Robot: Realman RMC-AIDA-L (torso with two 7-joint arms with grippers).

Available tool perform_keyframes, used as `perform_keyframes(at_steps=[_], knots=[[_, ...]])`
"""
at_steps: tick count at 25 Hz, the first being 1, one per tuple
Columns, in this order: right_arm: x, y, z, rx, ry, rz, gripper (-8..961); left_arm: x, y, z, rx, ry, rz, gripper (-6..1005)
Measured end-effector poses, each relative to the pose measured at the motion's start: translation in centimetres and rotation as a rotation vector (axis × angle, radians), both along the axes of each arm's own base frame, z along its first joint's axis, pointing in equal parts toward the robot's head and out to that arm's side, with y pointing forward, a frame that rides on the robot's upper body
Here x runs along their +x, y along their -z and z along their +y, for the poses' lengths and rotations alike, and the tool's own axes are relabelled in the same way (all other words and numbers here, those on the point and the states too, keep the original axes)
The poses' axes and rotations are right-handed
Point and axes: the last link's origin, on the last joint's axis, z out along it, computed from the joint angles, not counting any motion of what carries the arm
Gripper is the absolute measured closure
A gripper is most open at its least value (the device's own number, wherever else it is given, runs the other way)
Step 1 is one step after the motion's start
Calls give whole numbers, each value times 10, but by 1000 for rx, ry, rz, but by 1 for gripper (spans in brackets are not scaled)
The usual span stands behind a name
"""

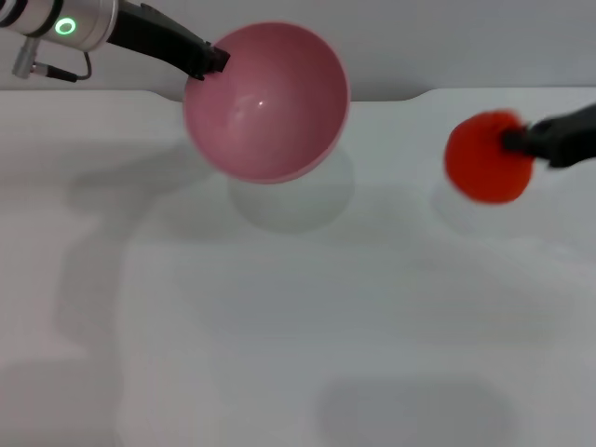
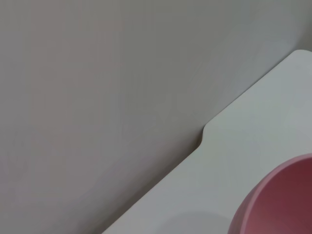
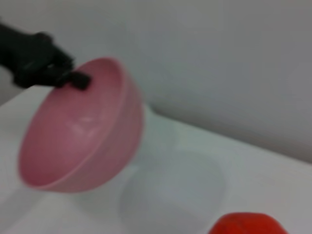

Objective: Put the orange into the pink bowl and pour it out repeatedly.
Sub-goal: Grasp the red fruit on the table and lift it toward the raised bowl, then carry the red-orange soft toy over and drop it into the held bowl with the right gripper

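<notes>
The pink bowl (image 1: 265,102) hangs in the air over the far part of the white table, tilted, its hollow empty. My left gripper (image 1: 207,60) is shut on its far left rim. The right wrist view shows the same bowl (image 3: 80,141) with the left gripper (image 3: 73,78) pinching the rim. The orange (image 1: 488,156) floats above the table at the right, clear of the bowl, with my right gripper (image 1: 518,142) shut on it. A sliver of the orange (image 3: 246,224) shows in the right wrist view. The left wrist view catches only the bowl's edge (image 2: 278,200).
The white table (image 1: 298,317) stretches toward me, with a raised notch along its far edge (image 1: 419,93). A plain grey wall stands behind it. Soft shadows of bowl and fruit lie on the tabletop.
</notes>
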Motion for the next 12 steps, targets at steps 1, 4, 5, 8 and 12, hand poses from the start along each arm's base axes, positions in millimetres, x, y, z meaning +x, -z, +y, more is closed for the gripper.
perform_keyframes(at_steps=[1, 4, 5, 8, 12], knots=[[-3, -9, -2, 26, -6, -11, 890, 1, 1, 0, -2, 4, 1, 956], [-23, -33, -8, 102, -65, -37, 892, 5, 4, 0, -8, 12, 0, 956], [-32, -39, -10, 120, -90, -45, 893, 7, 6, -1, -14, 14, -2, 956], [-69, -53, -15, 172, -207, -77, 888, 10, 14, -4, -39, 18, -6, 956], [-117, -53, -24, 191, -365, -108, 881, 15, 23, -8, -69, 28, 1, 956]])
